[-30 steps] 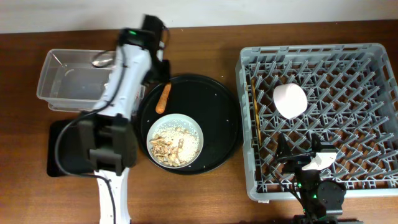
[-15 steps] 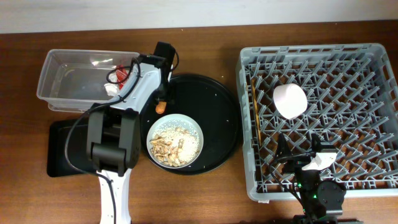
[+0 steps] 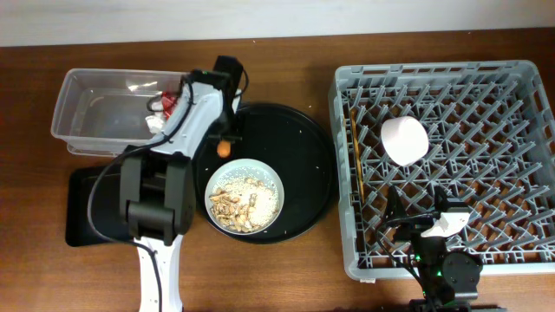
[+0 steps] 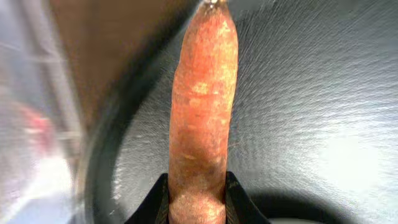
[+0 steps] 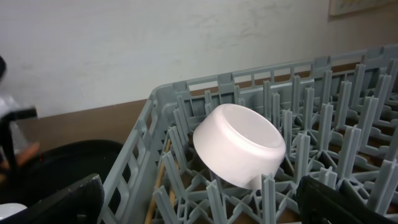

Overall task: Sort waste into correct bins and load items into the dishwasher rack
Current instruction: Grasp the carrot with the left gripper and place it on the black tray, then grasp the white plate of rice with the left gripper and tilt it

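Orange stick (image 4: 202, 106), sausage-like, sits between the fingers of my left gripper (image 4: 198, 202), which is closed around its near end. It lies over the left edge of the round black tray (image 3: 303, 147). I cannot tell whether it has lifted off that tray.

Done so far, as I judge it: the red wrapper (image 3: 166, 102) and the white tissue (image 3: 156, 124) lie together in the right end of the clear tub (image 3: 87, 121). The small white bowl (image 3: 404, 140) rests upside down on the pegs of the grey rack (image 3: 434, 68), with the chopsticks (image 3: 355, 165) laid along the rack's left side.

Left to do: the stick needs a bin. The rice and shell scraps (image 3: 236, 204) fill the pale bowl (image 3: 277, 184) on the round tray, so they must be tipped out before that bowl is racked. The black rectangular tray (image 3: 87, 217) on the desk (image 3: 35, 260) shows nothing in the part I can see. I cannot find the blue cup in any view.

My right gripper (image 5: 202, 202) hangs over the rack's near side, fingers wide apart, holding nothing.

A second ago my left arm was over the tub and the stick lay free on the round tray. Half a second ago the gripper was reaching it. My right arm has not moved.
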You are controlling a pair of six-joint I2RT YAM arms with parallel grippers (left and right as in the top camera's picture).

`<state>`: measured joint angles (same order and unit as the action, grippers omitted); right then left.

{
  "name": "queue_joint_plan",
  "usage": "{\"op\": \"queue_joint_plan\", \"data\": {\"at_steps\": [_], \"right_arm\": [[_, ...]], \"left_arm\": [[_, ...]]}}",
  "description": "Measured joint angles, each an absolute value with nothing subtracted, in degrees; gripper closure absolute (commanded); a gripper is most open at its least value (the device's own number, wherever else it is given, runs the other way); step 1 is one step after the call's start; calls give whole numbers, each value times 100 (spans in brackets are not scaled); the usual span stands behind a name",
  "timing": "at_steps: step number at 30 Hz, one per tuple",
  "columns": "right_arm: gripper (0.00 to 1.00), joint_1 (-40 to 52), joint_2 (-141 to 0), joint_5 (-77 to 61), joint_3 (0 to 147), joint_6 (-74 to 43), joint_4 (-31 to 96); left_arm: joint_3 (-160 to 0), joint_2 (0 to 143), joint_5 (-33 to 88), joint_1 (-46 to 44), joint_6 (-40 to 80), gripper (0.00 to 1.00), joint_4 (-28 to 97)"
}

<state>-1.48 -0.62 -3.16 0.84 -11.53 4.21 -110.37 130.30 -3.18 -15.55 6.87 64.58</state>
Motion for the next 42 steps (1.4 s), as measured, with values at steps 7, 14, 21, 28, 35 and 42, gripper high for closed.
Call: {"op": "queue_joint_plan", "data": {"at_steps": [7, 14, 21, 28, 35, 42], "right_arm": [[2, -148, -62, -316, 84, -1155, 421], [2, -148, -62, -316, 84, -1157, 421], [2, -148, -62, -316, 84, -1153, 419], [2, -148, -62, -316, 84, -1157, 419], [2, -148, -62, -316, 84, -1157, 421], [2, -148, -62, -316, 84, -1157, 421]], "left_arm": [[-12046, 12444, -327, -1529, 766, 99, 7968], [-12095, 11684, -836, -1232, 1404, 99, 9655], [-10597, 11434, -1232, -670, 2067, 100, 9177], [-8984, 11393, -1166, 32, 2294, 73, 8322], [-8519, 11107, -462, 311, 2364, 59, 7793], [-8698, 9765, -250, -563, 2171, 2, 6792]]}}
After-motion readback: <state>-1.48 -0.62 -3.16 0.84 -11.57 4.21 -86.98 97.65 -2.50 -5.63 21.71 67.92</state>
